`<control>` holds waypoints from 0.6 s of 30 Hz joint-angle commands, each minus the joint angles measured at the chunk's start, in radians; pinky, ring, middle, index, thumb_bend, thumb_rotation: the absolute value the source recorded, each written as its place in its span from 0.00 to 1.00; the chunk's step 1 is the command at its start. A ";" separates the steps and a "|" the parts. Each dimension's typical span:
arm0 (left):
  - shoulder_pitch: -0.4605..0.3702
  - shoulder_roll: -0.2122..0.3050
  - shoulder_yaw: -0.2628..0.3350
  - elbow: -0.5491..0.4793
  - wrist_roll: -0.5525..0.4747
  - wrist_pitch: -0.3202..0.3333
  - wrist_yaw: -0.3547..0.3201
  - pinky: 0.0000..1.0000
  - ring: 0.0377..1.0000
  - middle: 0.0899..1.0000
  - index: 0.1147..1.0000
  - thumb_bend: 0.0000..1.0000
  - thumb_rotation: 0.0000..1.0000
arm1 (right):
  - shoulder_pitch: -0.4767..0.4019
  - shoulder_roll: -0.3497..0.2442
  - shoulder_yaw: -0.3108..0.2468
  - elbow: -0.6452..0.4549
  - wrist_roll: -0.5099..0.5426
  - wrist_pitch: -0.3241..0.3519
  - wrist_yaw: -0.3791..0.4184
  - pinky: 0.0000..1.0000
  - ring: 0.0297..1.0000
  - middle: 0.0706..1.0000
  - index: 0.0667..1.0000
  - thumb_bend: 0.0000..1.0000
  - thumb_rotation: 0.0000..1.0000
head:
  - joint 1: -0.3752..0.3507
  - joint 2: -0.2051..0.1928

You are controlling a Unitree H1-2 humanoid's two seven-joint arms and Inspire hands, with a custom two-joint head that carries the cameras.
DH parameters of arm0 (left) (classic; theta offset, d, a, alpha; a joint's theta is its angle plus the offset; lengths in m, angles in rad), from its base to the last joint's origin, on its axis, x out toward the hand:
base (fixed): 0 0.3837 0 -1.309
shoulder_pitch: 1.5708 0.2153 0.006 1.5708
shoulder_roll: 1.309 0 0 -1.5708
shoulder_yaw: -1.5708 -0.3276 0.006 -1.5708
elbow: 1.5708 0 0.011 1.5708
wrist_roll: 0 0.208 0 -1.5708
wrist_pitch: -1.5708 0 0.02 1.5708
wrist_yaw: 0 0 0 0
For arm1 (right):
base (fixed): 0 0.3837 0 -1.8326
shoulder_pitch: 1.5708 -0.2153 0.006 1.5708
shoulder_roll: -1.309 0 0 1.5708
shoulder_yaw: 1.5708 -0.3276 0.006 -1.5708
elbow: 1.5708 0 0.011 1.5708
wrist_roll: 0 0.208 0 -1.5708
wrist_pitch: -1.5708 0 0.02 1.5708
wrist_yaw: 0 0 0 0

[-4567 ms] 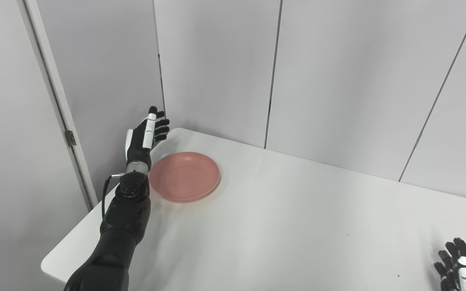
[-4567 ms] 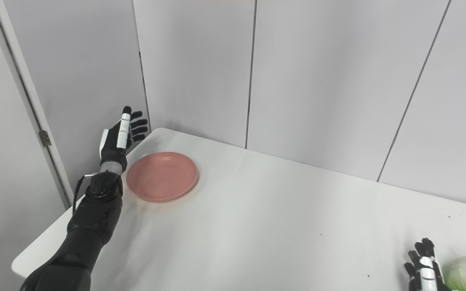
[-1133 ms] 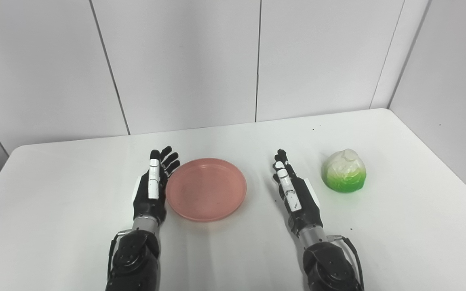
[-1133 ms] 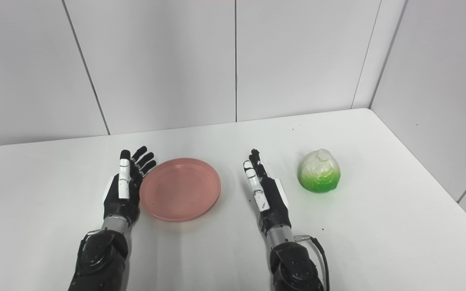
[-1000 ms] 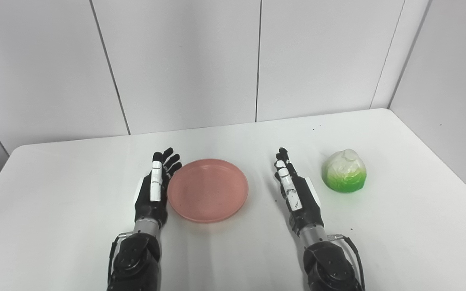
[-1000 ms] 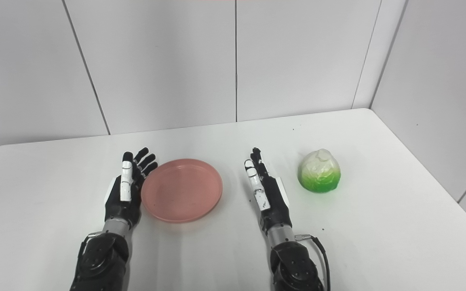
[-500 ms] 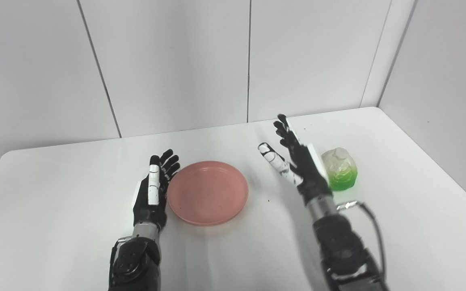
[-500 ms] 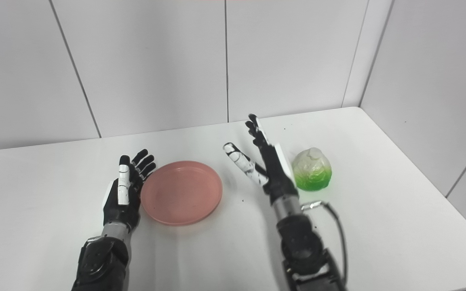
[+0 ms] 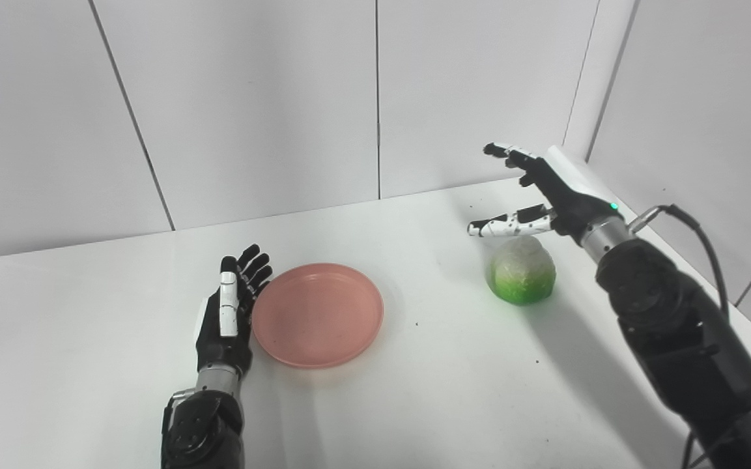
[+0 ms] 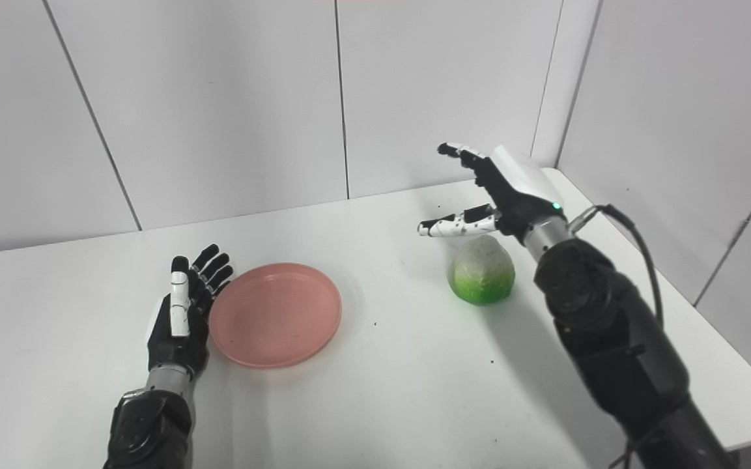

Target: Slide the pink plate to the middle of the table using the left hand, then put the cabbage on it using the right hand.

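Two hands are over the white table, and between them lie the task's things. Largest is the pink plate, flat near the table's middle — shallow and stiff, it looks light and likely to skate on the smooth top under a sideways push at its rim. Well apart to its right sits the cabbage, a rounded head, green at the base and pale on top; it looks firm but smooth and domed, so my guess is that it wants a wrap from above around its widest part rather than a pinch at the crown.

The right hand hovers above the cabbage, fingers spread wide, its thumb just over the crown — holding nothing. The left hand stands edge-on against the plate's left rim, fingers straight and apart, empty too.
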 commanded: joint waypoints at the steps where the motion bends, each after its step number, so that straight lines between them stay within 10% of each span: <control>1: -0.026 0.001 0.003 0.002 -0.008 -0.005 -0.004 0.89 0.87 0.84 0.80 0.78 0.96 | -0.063 -0.056 -0.003 0.011 -0.033 0.000 0.100 0.77 0.90 0.92 0.87 0.93 0.37 | -0.009 -0.004; 7: -0.017 0.000 0.007 -0.021 -0.013 0.017 -0.014 0.90 0.89 0.87 0.82 0.75 0.97 | -0.105 -0.187 0.104 0.074 -0.074 -0.007 0.291 0.84 1.00 1.00 0.95 1.00 0.29 | -0.034 -0.005; 18: -0.013 0.004 0.020 -0.042 -0.037 0.060 -0.027 0.91 0.90 0.88 0.83 0.75 0.96 | -0.143 -0.238 0.236 0.153 -0.144 -0.065 0.349 0.95 1.00 1.00 0.99 1.00 0.25 | -0.067 -0.005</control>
